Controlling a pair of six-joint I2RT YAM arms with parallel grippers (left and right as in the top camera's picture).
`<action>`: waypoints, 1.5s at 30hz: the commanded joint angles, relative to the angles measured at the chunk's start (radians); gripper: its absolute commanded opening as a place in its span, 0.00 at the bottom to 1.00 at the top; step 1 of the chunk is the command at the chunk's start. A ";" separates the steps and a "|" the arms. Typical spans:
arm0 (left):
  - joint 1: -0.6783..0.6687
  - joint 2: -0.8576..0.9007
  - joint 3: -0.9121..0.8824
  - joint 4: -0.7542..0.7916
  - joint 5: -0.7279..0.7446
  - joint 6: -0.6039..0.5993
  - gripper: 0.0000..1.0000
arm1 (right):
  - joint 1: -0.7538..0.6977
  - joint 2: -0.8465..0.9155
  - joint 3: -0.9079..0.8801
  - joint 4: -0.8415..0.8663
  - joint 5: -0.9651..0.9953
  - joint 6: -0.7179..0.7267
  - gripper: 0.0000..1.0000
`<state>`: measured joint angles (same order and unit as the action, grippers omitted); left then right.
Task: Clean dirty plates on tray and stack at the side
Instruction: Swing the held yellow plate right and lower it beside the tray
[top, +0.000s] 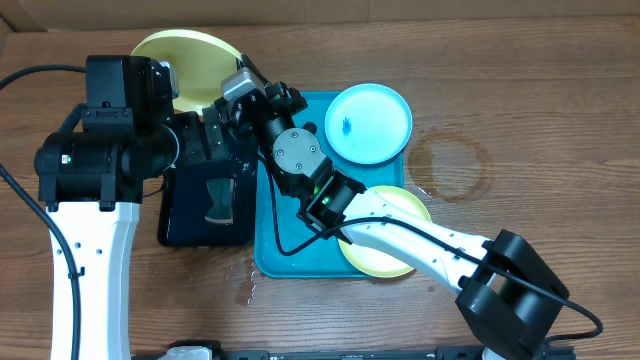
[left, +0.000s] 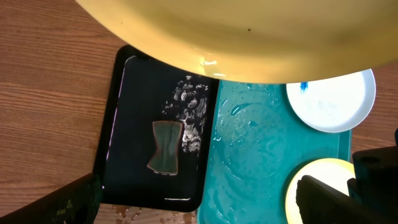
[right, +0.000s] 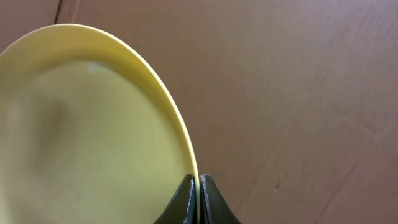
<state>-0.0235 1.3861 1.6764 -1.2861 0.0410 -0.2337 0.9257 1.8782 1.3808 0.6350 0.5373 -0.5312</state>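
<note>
My right gripper (top: 236, 88) is shut on the rim of a yellow-green plate (top: 185, 62), holding it up beyond the far left of the tray; the wrist view shows the fingers (right: 198, 190) pinching its edge (right: 93, 124). That plate's inner face fills the top of the left wrist view (left: 249, 37). The turquoise tray (top: 290, 250) is wet. On it lie a light blue plate (top: 368, 122) with a blue smudge, far right, and another yellow-green plate (top: 385, 255), near right, partly under my right arm. My left gripper (left: 199, 208) is open and empty above the black tray.
A black tray (top: 190, 225) lies left of the turquoise tray, with a dark sponge (top: 218, 200) and foam on it (left: 165, 148). Water drops sit on the wood at the trays' front edge. A faint ring stain (top: 450, 165) marks the table on the right.
</note>
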 joint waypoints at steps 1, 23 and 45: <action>0.012 0.007 0.014 0.003 0.001 -0.014 1.00 | 0.004 -0.037 0.014 0.007 0.013 0.006 0.04; 0.012 0.007 0.014 0.003 0.001 -0.014 1.00 | -0.006 -0.037 0.014 -0.054 0.050 0.010 0.04; 0.012 0.007 0.014 0.003 0.001 -0.014 1.00 | -0.007 -0.037 0.014 -0.558 0.048 0.458 0.04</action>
<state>-0.0189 1.4162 1.6749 -1.2938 0.0231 -0.2348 0.9295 1.8328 1.4014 0.1703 0.5632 -0.3058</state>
